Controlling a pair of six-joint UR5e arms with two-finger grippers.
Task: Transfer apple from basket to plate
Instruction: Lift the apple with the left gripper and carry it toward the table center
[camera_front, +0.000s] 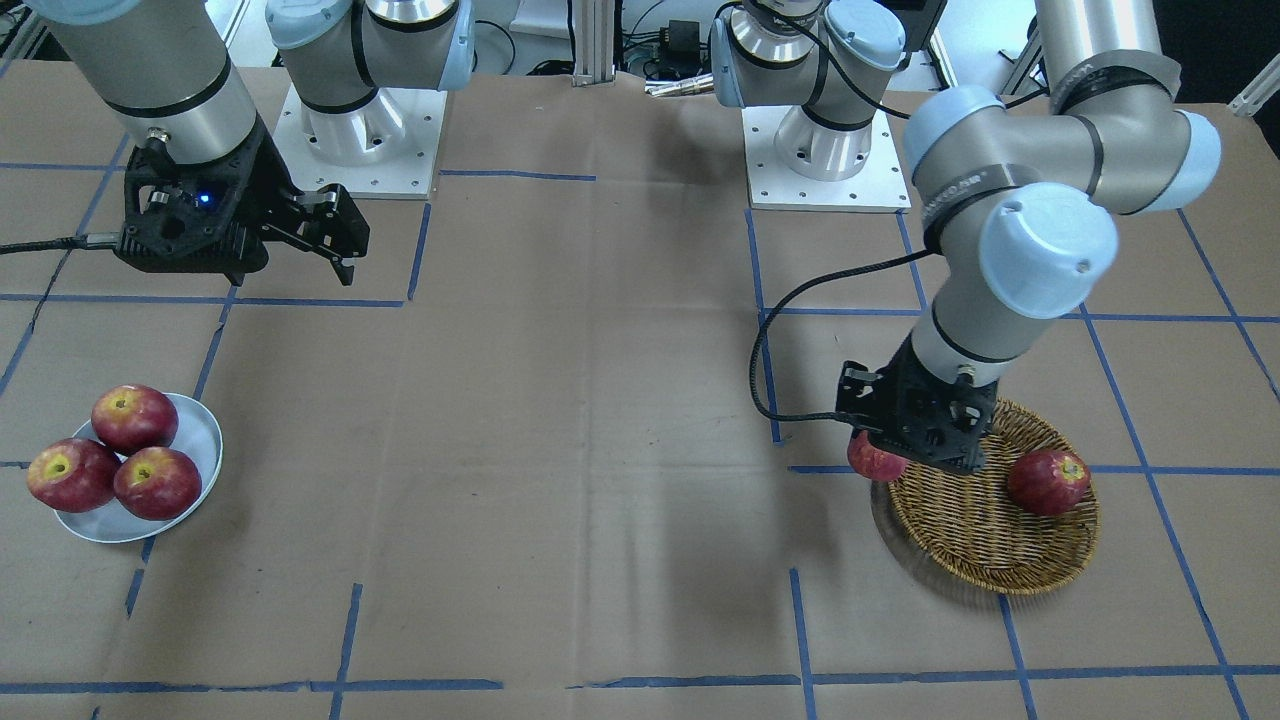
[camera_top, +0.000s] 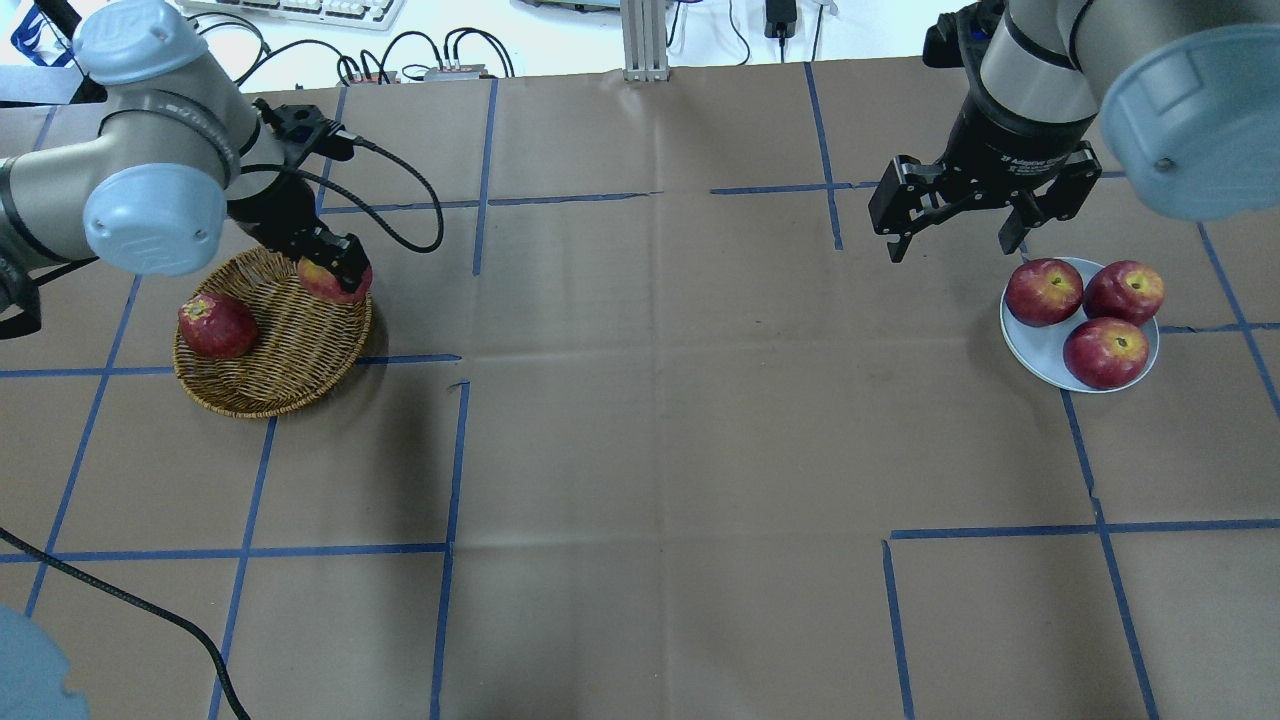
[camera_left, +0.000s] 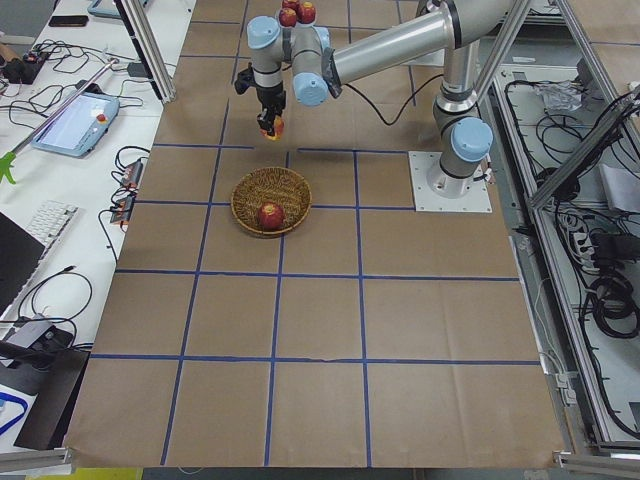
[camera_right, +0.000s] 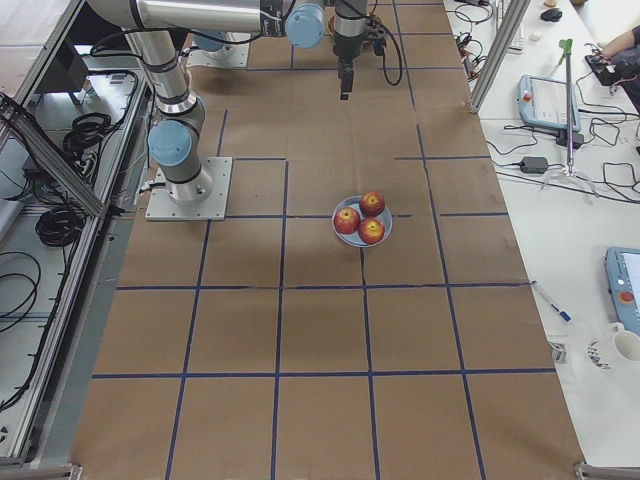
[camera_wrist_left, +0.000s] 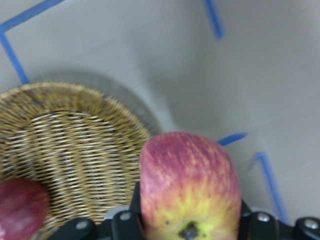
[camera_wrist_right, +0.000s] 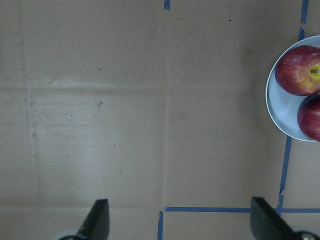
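left end effector (camera_top: 340, 278) clasping apple (camera_wrist_left: 189, 180), basket (camera_top: 270, 385) below

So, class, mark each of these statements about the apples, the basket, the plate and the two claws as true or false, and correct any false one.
1. The left claw is shut on the streaked apple. True.
2. The basket is empty. False: one dark red apple lies in it.
3. The plate holds three apples. True.
4. The right claw grips an apple. False: it is open and holds nothing, and it hangs beside the plate.
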